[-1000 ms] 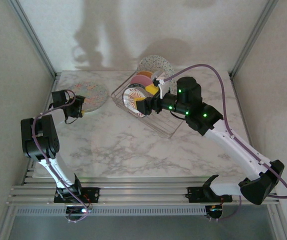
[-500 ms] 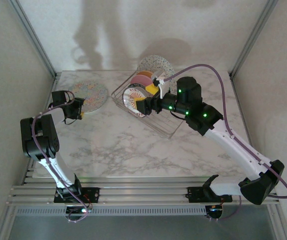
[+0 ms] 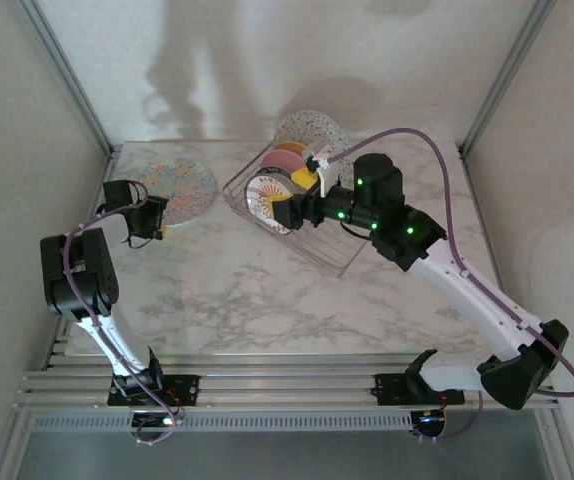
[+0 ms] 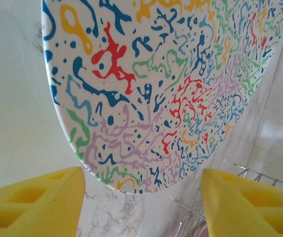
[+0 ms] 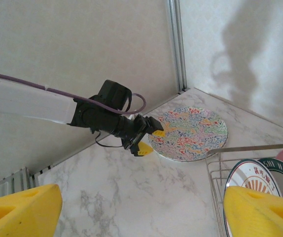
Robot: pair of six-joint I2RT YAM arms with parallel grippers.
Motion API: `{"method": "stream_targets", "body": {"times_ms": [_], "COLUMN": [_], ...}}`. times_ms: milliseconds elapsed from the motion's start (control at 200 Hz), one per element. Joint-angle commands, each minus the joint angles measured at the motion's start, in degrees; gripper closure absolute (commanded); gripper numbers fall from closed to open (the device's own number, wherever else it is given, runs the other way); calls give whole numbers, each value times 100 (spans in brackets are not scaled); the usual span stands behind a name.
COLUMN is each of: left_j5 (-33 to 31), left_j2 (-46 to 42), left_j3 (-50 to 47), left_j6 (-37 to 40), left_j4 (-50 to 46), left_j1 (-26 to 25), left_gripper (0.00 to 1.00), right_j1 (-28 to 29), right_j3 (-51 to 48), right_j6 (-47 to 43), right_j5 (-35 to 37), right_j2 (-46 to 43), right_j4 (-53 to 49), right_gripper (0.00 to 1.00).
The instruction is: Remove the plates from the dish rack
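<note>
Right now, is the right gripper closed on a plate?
No, the right gripper has its yellow fingers wide apart, with bare marble table between them.

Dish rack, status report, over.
Left hand open beside speckled plate on table. Right hand open at dish rack, plates inside. Nothing in the way.

The table (image 3: 257, 300) has a white marble-patterned top with grey veining, set in a corner between pale walls and metal frame posts, with slotted aluminium rails (image 3: 287, 385) running along its near edge. Two things rest directly on it. A large speckled plate (image 3: 182, 188), covered in multicoloured squiggles, lies flat near the far-left corner, close to the left wall. A silver wire dish rack (image 3: 332, 262) sits towards the far middle, turned at an angle to the table's edges, just to the right of the plate and apart from it. The near half of the marble is bare.
</note>
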Motion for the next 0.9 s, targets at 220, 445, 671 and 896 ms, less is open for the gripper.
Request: {"method": "stream_targets", "body": {"times_ms": [220,445,671,896], "left_j5": [-245,-787,-1794,-2092], "left_j2": [-674,-2004,-3268,-4405], "left_j3": [31,-338,-386,-817], "left_j6": [-77,-700,-616,-31], "left_j4": [-314,-15,54,573], "left_j1": [31,-392,-1637,-2885], "left_gripper": [36,36,35,35], "right_j1": [-164,-1628,-2970,-3578], "right_j3": [359,592,500,897], "right_j6": [-497,-150,-337,-913], "right_j5": [1376,1675,262,-1638], "right_j2": [-283,-47,741,2042], "right_j4": [-391,-257,771,895], "right_gripper": [14,14,15,19]}}
